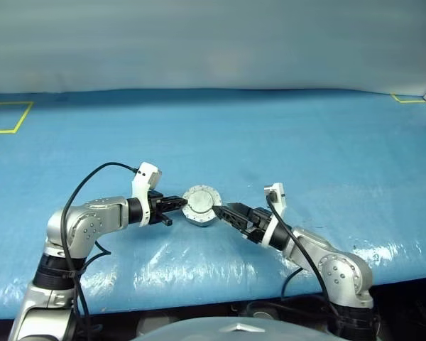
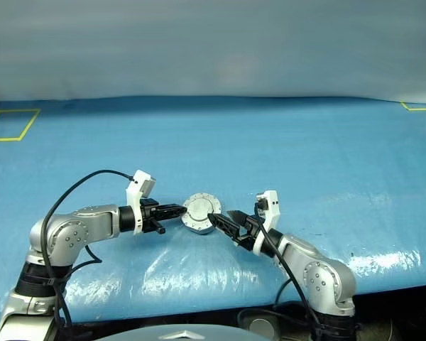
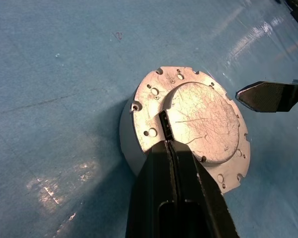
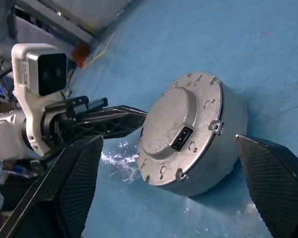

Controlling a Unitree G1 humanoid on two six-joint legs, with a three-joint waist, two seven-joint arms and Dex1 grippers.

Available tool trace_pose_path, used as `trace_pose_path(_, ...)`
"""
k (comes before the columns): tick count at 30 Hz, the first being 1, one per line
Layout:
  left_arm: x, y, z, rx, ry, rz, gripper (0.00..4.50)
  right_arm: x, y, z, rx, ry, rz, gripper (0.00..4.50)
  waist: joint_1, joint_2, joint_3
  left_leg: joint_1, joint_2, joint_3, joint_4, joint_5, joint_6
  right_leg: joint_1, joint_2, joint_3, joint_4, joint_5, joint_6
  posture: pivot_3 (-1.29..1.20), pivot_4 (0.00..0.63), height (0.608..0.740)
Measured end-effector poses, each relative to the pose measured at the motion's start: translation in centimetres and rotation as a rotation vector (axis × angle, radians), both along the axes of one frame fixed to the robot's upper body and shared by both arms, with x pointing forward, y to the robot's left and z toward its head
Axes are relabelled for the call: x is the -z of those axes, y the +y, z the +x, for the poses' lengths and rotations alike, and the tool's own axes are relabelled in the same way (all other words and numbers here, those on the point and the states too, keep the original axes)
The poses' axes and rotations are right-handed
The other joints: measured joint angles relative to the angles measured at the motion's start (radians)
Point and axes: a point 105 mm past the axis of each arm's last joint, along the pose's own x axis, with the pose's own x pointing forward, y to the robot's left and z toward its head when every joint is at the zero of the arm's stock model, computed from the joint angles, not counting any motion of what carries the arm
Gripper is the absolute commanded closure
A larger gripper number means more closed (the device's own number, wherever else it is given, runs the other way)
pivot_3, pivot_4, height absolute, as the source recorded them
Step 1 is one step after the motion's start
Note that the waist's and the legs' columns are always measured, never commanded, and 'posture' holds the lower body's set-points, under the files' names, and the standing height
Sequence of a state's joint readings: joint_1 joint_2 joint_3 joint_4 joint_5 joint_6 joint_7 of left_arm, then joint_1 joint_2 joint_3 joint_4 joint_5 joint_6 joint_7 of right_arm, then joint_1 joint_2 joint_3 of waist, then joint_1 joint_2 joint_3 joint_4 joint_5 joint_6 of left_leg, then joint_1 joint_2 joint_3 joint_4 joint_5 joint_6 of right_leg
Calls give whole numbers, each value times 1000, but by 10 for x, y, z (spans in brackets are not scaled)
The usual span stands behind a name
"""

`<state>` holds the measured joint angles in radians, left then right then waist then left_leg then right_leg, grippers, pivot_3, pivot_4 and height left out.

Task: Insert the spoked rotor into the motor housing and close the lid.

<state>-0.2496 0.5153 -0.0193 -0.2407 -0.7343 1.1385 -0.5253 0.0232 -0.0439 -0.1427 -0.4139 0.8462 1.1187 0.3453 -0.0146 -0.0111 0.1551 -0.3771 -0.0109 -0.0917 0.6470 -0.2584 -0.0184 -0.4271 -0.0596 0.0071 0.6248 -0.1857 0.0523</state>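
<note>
lid (image 3: 198, 124) shut on the motor housing (image 4: 223, 148)
left gripper (image 3: 168, 144) fingers together, tips on the lid; right gripper (image 4: 188, 163) fingers apart, flanking the housing.

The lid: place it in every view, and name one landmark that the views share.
Left eye: lid low centre, between both grippers.
Right eye: lid low centre.
Left wrist: its pale face fills the middle.
Right wrist: centre, tilted.
Shared landmark: the small dark socket in its face.
</note>
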Motion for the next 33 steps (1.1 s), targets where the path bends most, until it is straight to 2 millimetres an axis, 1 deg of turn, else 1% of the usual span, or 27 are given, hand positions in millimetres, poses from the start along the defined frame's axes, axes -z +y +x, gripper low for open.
trace_pose_path(4,1,1,0,-6,-7,4,4500,12,8,2,50,138,56,38,2,0,0,0,0,0,0,0,0,0,0,0,0,0,0,0,150,740)
trace_pose_path(6,1,1,0,-6,-9,3,4500,15,13,1,48,174,70,38,1,2,1,0,0,0,0,0,0,0,0,0,0,0,0,0,150,740)
trace_pose_path(11,1,2,-2,-9,-9,2,4500,16,12,2,55,227,103,38,1,2,1,0,0,0,0,0,1,0,0,0,0,0,0,0,150,740)
trace_pose_path(15,1,2,-2,-11,-10,2,4500,17,9,1,74,278,176,38,0,2,1,0,0,0,-1,0,1,0,0,0,0,0,0,0,150,740)
trace_pose_path(16,2,2,-2,-12,-10,2,4500,18,8,1,84,297,200,432,0,2,1,0,0,0,-1,-1,1,0,0,0,0,0,0,0,150,740)
trace_pose_path(17,2,2,-2,-13,-10,2,4500,20,6,1,93,314,214,654,0,2,1,0,0,0,0,-1,1,0,0,0,-1,0,0,0,150,740)
trace_pose_path(21,2,3,-2,-14,-13,5,4500,27,6,-3,111,369,235,1938,0,2,1,0,0,1,0,-1,1,0,0,0,-1,0,0,0,150,740)
trace_pose_path(22,2,3,-2,-14,-13,6,4500,27,6,-3,113,374,241,2348,0,2,1,0,0,1,0,-1,1,0,0,0,-1,0,0,0,150,740)
trace_pose_path(25,2,4,-2,-21,-16,16,4500,25,11,-6,95,379,268,3264,-3,3,1,0,0,1,0,-1,1,0,0,0,-1,0,0,0,150,740)
trace_pose_path(26,3,6,-1,-29,-14,24,4500,22,13,-6,87,369,272,3344,-6,4,1,0,0,1,0,-1,1,0,0,0,-1,0,0,0,150,740)
trace_pose_path(33,4,7,-1,-34,-17,33,4500,22,15,-6,101,376,283,3345,-10,4,0,0,1,1,0,-1,1,0,0,0,-1,0,0,0,150,740)
